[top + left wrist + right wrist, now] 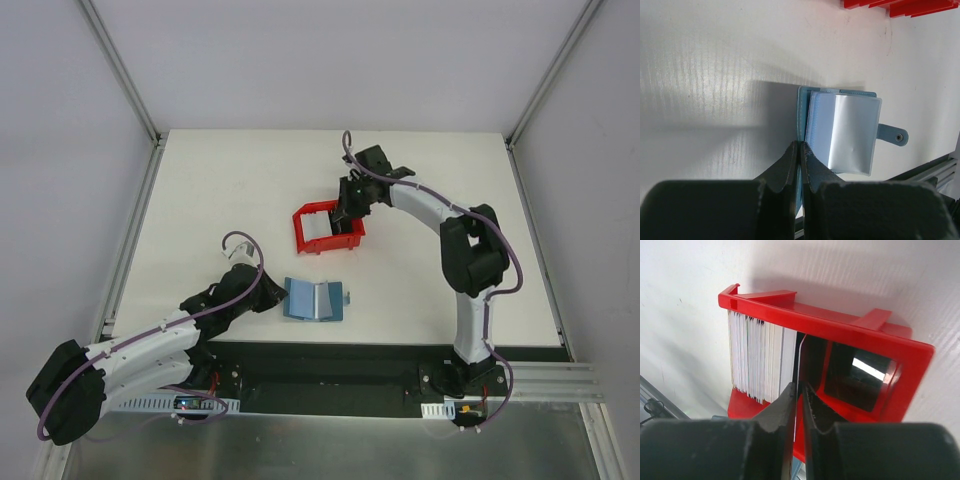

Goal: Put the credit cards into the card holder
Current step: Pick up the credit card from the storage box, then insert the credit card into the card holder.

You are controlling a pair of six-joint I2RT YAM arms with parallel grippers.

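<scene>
Your right gripper [799, 392] pinches one thin pale card [799, 352] standing in the red plastic bin [840, 329]; draw it straight out. Your left gripper [800, 150] clamps the teal folding wallet [888, 133] by its edge, near that bin.

The card holder [300, 298] is teal-blue, the bin [840, 332] red, the credit cards [757, 362] white.

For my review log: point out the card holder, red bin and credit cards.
card holder [315, 299]: top external view, middle fold
red bin [830, 330]: right wrist view, upper rim
credit cards [757, 360]: right wrist view, stacked edges
</scene>
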